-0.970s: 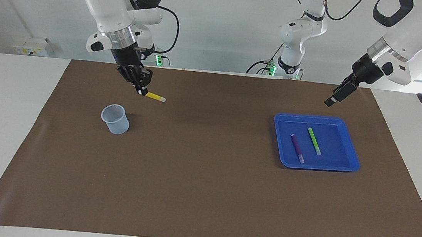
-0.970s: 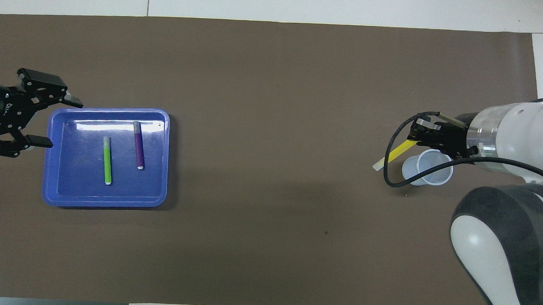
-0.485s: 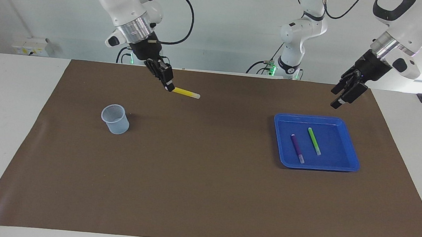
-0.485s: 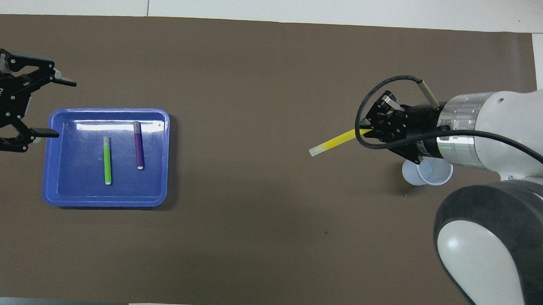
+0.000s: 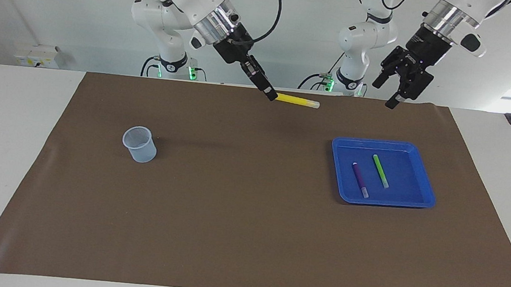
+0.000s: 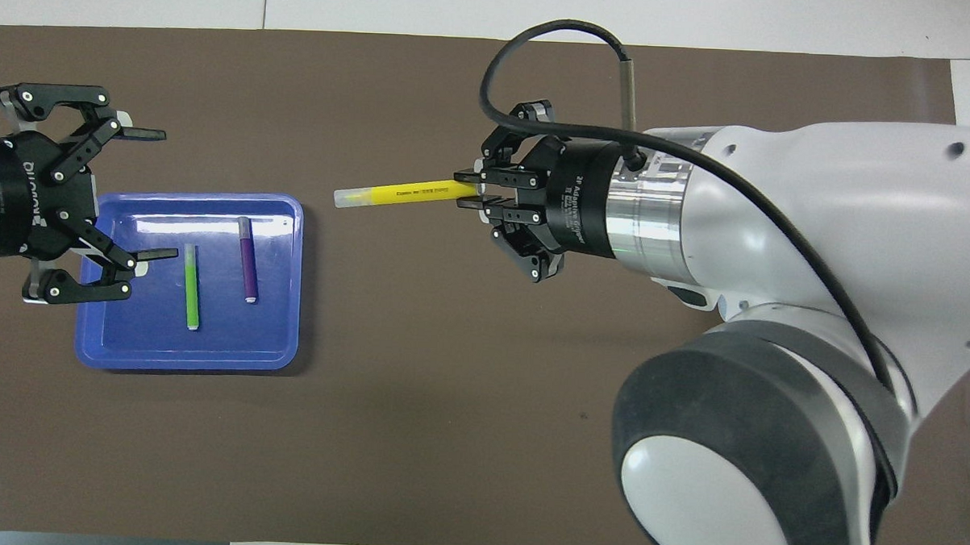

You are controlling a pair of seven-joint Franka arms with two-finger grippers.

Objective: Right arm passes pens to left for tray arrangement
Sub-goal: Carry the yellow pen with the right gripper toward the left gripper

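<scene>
**Yellow pen handoff: how we'd play it**

While the mat (image 5: 246, 236) is wide open between the arms, we've got room to do this mid-air pass slowly. Two pens already lie in the tray (image 5: 424, 197) toward the left arm's end: the purple pen (image 5: 360, 179) and the green pen (image 5: 380, 170), side by side but apart. The cup (image 5: 139, 144) sits toward the right arm's end.

The right gripper (image 6: 473, 193) is pinched shut on one end of the yellow pen (image 6: 399, 194), held about level, up in the air over the middle of the mat, pale end pointing at the left arm. The left gripper (image 6: 149, 192) hangs spread wide and empty above the tray's edge.

Our take: we'd keep the pen level, let the left fingers close around the free half, and only then release.
</scene>
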